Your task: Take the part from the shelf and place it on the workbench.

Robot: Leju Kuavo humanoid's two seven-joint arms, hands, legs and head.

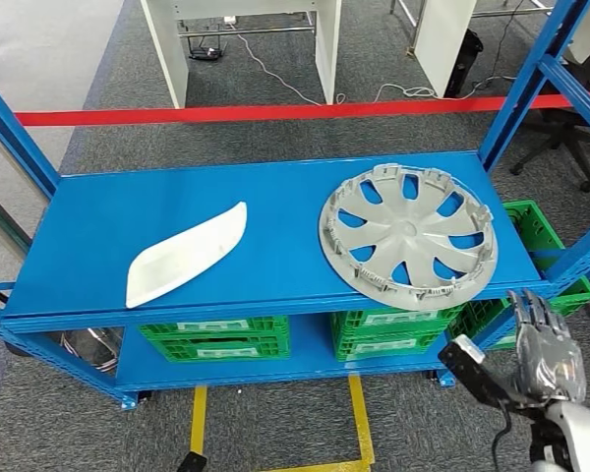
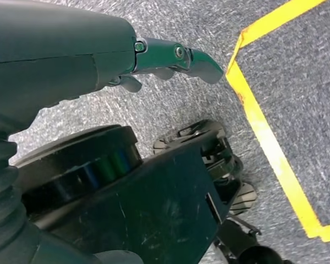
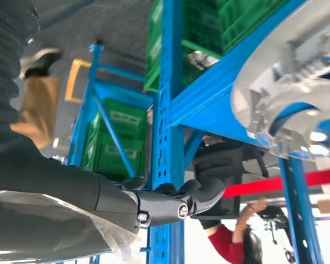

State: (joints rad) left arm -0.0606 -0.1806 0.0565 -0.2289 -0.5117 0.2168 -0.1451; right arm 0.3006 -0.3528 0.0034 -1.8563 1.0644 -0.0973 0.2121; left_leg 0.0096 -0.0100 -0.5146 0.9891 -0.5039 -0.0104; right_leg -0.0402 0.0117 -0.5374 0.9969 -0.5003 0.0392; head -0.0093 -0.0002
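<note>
Head view looks down on a blue metal shelf point(image 1: 277, 211) standing on grey carpet point(image 1: 85, 79), with a red barrier tape point(image 1: 203, 114) stretched behind it and white table legs point(image 1: 162, 49) farther back. On the shelf's top board a silver wheel cover point(image 1: 408, 234) lies flat at the right, its near edge reaching the board's front lip, and a white curved panel point(image 1: 184, 254) lies well apart to the left. Green crates point(image 1: 214, 336) sit on the lower level, and yellow floor tape point(image 1: 360, 413) marks the carpet in front. The right hand point(image 1: 542, 349) hovers low at the near right, just off the shelf's corner, fingers spread and holding nothing. In the left wrist view the left hand point(image 2: 171, 58) hangs over carpet beside a yellow line, fingers extended, empty. A person in a red sleeve point(image 3: 225, 245) appears beyond the shelf.
</note>
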